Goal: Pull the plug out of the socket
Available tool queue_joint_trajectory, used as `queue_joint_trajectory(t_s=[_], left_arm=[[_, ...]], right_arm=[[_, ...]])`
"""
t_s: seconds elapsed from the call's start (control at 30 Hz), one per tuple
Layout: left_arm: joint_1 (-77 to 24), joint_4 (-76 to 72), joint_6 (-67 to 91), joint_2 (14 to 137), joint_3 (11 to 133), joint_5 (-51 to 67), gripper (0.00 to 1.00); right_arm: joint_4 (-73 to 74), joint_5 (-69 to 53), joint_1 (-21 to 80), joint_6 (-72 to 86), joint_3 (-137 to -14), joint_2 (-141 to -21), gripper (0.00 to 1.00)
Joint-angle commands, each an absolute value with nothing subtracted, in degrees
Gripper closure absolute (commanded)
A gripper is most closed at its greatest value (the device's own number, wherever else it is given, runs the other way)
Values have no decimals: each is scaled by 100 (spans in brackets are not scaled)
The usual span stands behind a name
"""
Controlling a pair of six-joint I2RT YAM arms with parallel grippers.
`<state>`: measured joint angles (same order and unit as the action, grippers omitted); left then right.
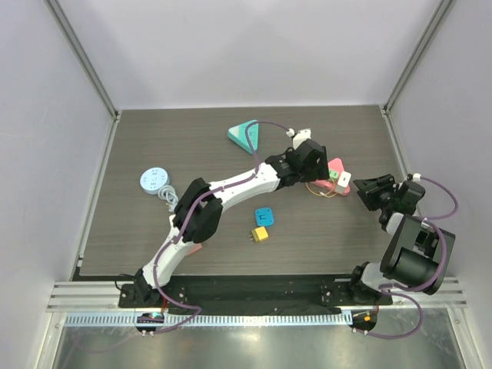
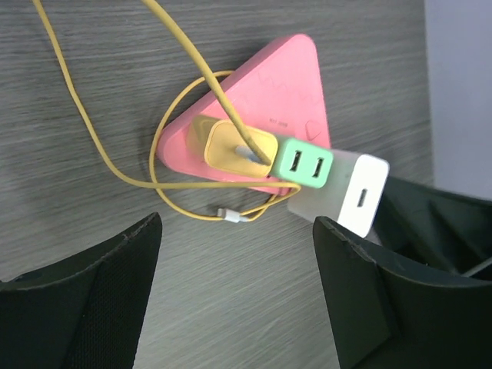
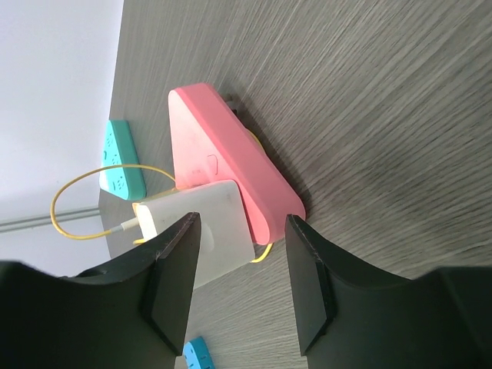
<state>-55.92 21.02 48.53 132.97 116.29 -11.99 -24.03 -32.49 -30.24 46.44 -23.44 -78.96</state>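
Observation:
A pink triangular socket (image 1: 335,167) lies at the right of the table. A white plug block (image 1: 343,182) sits on its near corner. In the left wrist view the socket (image 2: 269,84) carries a yellow plug (image 2: 223,146) with a yellow cable, a green USB adapter (image 2: 304,165) and the white plug (image 2: 350,196). My left gripper (image 1: 317,165) is open and empty just left of the socket. My right gripper (image 1: 361,191) is open just right of the white plug (image 3: 207,223), its jaws (image 3: 238,284) short of the plug and the socket (image 3: 223,146).
A teal triangular socket (image 1: 244,134) lies at the back. A round light-blue socket (image 1: 154,179) with a grey cable is at the left. A blue adapter (image 1: 264,217) and a yellow plug (image 1: 260,234) lie mid-table.

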Motion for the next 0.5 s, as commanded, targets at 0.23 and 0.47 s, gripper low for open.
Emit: queue_joint_trajectory(t_s=[0.23,0.47], left_arm=[[-5476,2418,7611,13447,12366,-1722,23],[-5476,2294,7752,13711,12691,-2065,26]], right_arm=[[-2496,-2804,-2901,4421,-2373,-7638,46],[-2549,-2812,-2909,4403,-2373,-7655,46]])
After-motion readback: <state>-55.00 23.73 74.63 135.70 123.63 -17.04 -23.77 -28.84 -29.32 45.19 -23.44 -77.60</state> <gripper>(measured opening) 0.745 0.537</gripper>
